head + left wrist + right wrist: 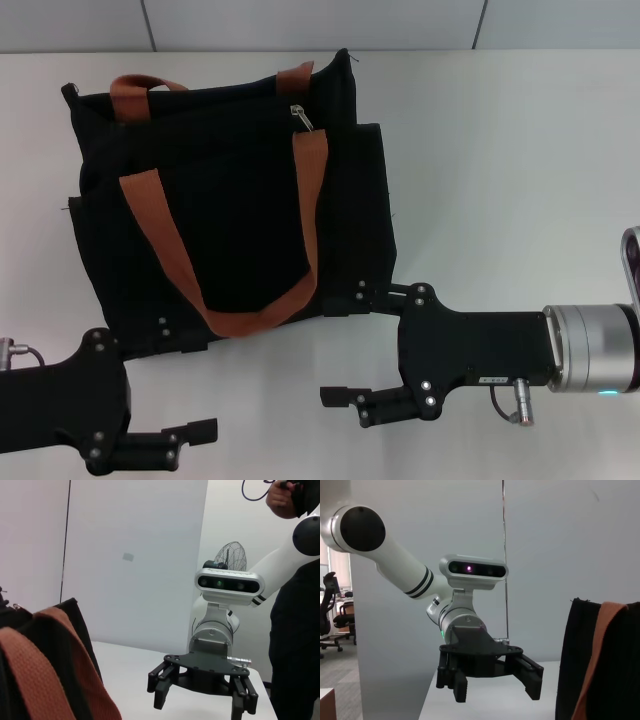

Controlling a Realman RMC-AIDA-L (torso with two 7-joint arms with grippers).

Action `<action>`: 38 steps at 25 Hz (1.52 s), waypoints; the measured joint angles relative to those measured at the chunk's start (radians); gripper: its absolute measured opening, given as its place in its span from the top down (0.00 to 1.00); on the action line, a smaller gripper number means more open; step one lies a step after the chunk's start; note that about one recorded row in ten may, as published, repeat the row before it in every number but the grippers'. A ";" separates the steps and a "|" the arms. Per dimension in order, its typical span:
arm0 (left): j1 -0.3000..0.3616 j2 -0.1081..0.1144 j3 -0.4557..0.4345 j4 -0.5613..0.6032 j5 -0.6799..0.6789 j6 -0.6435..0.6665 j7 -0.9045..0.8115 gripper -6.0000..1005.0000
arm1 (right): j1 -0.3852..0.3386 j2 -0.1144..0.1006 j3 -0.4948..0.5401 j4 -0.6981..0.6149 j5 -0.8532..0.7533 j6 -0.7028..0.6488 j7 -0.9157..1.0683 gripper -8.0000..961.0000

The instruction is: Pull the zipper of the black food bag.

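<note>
The black food bag (240, 210) stands upright on the white table (500, 150), left of centre, with its two orange-brown handles (170, 250) on top. The zipper (303, 118), a small silver pull tab, sits on the zip line near the bag's far edge. My right gripper (348, 345) is open at the bag's near right corner, with one finger (360, 298) against the bag's edge. My left gripper (195, 385) is open at the bag's near left corner. The left wrist view shows the right gripper (202, 692) and the bag (55, 635). The right wrist view shows the left gripper (492, 680) and the bag (620, 645).
The table runs bare to the right of the bag. A wall (320, 25) stands behind the table's far edge. A person (295, 630) in black stands beside the robot, and a fan (231, 557) is behind it.
</note>
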 joint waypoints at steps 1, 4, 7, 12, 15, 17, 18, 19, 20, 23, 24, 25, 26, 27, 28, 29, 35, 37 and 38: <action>-0.001 0.000 0.000 0.000 0.000 0.000 0.001 0.17 | 0.000 0.000 0.000 0.000 0.000 0.000 0.000 0.14; -0.003 0.000 0.000 0.001 0.000 0.000 0.002 0.17 | 0.000 0.000 0.001 0.001 0.002 0.000 0.000 0.14; -0.004 0.000 0.000 0.001 0.000 0.000 0.003 0.17 | -0.001 0.000 0.001 0.002 0.005 0.000 0.000 0.14; -0.004 0.000 0.000 0.001 0.000 0.000 0.003 0.17 | -0.002 0.000 0.002 0.004 0.011 0.000 0.000 0.14; -0.004 0.000 0.000 0.001 0.000 0.000 0.003 0.17 | -0.002 0.000 0.001 0.004 0.011 0.000 0.000 0.14; -0.004 0.001 0.000 0.001 -0.001 0.001 0.003 0.17 | -0.002 0.000 0.001 0.004 0.011 0.000 0.000 0.14; -0.004 0.001 0.000 0.001 -0.001 0.000 0.003 0.17 | -0.002 0.000 0.001 0.004 0.012 0.000 0.000 0.14; -0.004 0.001 0.000 0.000 -0.001 0.001 0.003 0.17 | -0.002 0.000 0.001 0.004 0.012 0.000 0.000 0.14; -0.004 0.001 0.000 0.000 -0.001 0.001 0.003 0.17 | -0.002 0.000 0.001 0.004 0.012 0.000 0.000 0.14; -0.004 0.000 -0.001 0.000 -0.002 0.000 0.004 0.17 | -0.002 0.000 0.001 0.004 0.012 0.000 0.000 0.14; -0.004 0.000 -0.001 0.000 -0.002 0.000 0.004 0.17 | -0.002 0.000 0.001 0.004 0.012 0.000 0.000 0.14; -0.004 0.000 -0.001 0.000 -0.003 0.000 0.004 0.17 | -0.002 0.000 0.001 0.004 0.012 0.000 0.000 0.14; -0.004 0.000 -0.001 -0.001 -0.005 0.002 0.005 0.17 | -0.002 0.000 0.001 0.004 0.012 0.000 0.000 0.14; -0.004 0.000 -0.001 -0.001 -0.005 0.002 0.005 0.17 | -0.002 0.000 0.001 0.004 0.012 0.000 0.000 0.14; -0.004 0.000 -0.001 -0.001 -0.005 0.002 0.005 0.17 | -0.002 0.000 0.001 0.004 0.012 0.001 0.000 0.14; -0.004 0.000 -0.001 -0.001 -0.005 0.002 0.005 0.17 | -0.002 0.000 0.001 0.004 0.012 0.002 0.000 0.14; -0.009 -0.003 -0.002 0.001 -0.006 0.002 0.005 0.17 | -0.002 0.000 0.001 0.004 0.012 0.006 0.000 0.14; -0.010 -0.003 -0.002 0.001 -0.006 0.003 0.006 0.17 | -0.002 0.000 0.001 0.003 0.012 0.007 0.000 0.14; -0.010 -0.003 -0.002 0.002 -0.006 0.005 0.006 0.17 | -0.002 0.000 0.001 0.003 0.012 0.007 0.000 0.14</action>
